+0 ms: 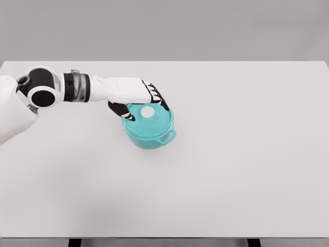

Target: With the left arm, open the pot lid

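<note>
My left hand (138, 100) reaches in over the teal pot (149, 127), which sits left of centre on the white surface (247, 170). Its lid (149, 121) is still seated, the white knob (147, 111) showing just below my palm. My fingers (158, 98) hover over the lid on one side of the knob and my thumb (123, 112) on the other, still open and not yet holding anything. I judge the grip should settle evenly before I lift straight up, or the pot may drag along.
</note>
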Motion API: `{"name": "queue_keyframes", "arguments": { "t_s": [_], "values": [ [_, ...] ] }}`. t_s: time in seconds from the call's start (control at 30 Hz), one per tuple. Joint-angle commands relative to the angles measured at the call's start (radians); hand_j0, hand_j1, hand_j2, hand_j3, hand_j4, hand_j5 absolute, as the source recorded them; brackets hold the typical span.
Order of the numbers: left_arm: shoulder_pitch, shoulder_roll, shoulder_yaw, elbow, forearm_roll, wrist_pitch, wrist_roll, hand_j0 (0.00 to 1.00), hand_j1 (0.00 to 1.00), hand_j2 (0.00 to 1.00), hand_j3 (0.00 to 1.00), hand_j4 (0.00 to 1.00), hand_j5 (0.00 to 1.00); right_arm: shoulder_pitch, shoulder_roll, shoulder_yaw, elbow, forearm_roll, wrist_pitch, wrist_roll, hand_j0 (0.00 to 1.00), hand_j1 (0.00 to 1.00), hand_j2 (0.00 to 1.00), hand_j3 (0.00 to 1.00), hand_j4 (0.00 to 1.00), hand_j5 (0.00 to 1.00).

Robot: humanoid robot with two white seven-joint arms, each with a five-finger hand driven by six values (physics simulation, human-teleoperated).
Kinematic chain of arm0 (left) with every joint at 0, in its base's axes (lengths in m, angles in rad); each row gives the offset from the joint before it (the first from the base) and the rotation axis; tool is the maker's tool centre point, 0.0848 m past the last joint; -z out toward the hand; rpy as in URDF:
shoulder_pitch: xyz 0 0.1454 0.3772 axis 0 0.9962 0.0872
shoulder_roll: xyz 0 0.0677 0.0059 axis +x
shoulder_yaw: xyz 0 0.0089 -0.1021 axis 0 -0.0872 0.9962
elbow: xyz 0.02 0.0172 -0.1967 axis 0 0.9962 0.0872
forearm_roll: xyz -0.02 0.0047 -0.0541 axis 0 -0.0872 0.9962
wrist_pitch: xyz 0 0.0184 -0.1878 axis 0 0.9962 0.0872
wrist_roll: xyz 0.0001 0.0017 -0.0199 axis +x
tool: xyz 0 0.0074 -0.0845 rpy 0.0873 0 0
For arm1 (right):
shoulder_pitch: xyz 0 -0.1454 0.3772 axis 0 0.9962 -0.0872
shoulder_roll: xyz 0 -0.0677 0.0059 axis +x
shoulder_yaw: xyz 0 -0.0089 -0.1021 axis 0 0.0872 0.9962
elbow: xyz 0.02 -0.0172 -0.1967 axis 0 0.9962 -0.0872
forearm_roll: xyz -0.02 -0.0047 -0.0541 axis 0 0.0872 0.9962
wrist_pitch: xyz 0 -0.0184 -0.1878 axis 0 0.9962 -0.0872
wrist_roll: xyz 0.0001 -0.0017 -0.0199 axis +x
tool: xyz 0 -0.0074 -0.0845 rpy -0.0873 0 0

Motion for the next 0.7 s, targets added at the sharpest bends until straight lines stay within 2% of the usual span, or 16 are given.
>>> {"name": "queue_keyframes", "arguments": {
  "t_s": [0.0, 0.07, 0.67],
  "values": [
    [0.0, -0.008, 0.0, 0.018, -0.011, 0.0, 0.0, 0.83, 0.83, 0.83, 0.83, 0.83, 0.83, 0.0, 0.0, 0.0, 0.0, 0.0, 0.0, 0.0, 1.0, 1.0, 1.0, 1.0, 1.0, 1.0],
    [0.0, -0.022, 0.0, 0.044, -0.031, -0.002, 0.0, 0.83, 0.83, 0.83, 0.83, 0.83, 0.83, 0.0, 0.0, 0.0, 0.0, 0.0, 0.0, 0.0, 1.0, 1.0, 1.0, 1.0, 1.0, 1.0],
    [0.009, -0.036, -0.005, 0.044, -0.037, -0.019, 0.0, 0.72, 0.72, 0.72, 0.72, 0.72, 0.72, 0.0, 0.0, 0.0, 0.0, 0.0, 0.0, 0.0, 1.0, 1.0, 1.0, 1.0, 1.0, 1.0]
  ]
}}
